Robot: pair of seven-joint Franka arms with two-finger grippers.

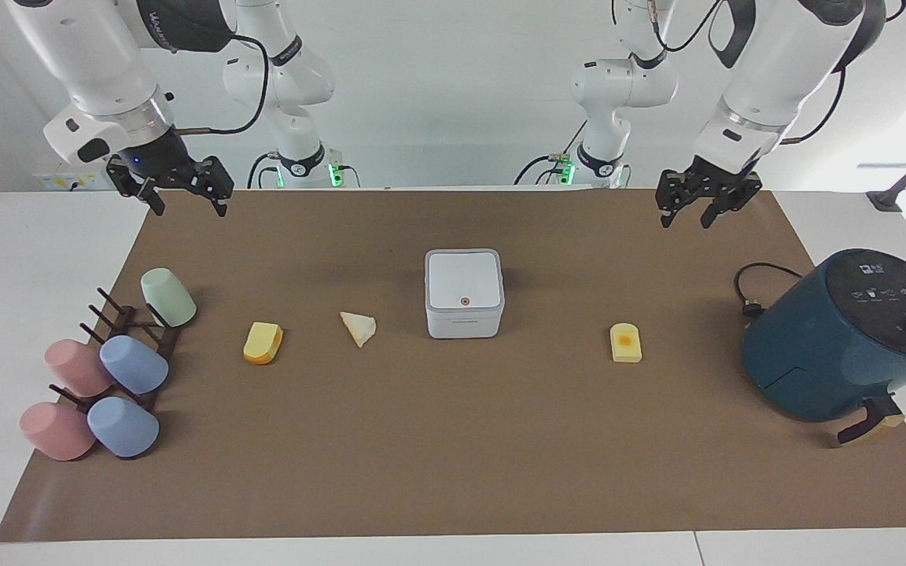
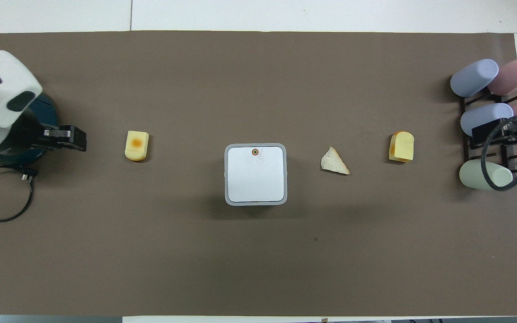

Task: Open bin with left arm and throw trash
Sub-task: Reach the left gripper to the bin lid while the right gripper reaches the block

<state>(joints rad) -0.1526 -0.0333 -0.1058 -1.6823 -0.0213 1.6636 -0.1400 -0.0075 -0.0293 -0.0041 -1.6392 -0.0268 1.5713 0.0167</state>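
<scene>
1. The bin (image 1: 464, 292) sat mid-table on the brown mat (image 1: 453, 464), lid flat and closed, the small orange-brown dot on the lid edge farther from the robots.
2. Trash, three pieces, all on the mat and roughly in line with the bin's farther edge. The pale yellow block with orange spot (image 1: 626, 343) lay toward the left arm's end, well apart from the bin.
3. The cream wedge (image 1: 359, 328) lay near the bin toward the right arm's end; the yellow-orange bread-shaped block (image 1: 263, 343) lay past it, nearer the cup rack.
4. The left gripper (image 1: 687, 218) hung in the air about midway across the mat's depth, toward the air fryer's end. Fingers pointed down with a fairly wide gap between the tips; nothing held. In the overhead view it (image 2: 63, 138) showed between the air fryer and the spotted block.
5. The right gripper (image 1: 187, 203) hung over the cup rack, waiting. Fingers spread wide, empty.
6. The dark-teal air fryer (image 1: 846, 338) stood at the left arm's end, its cord (image 1: 752, 292) looped on the mat.
7. Pastel cups (image 1: 134, 365) lay on a dark rack (image 1: 119, 318) at the right arm's end.
</scene>
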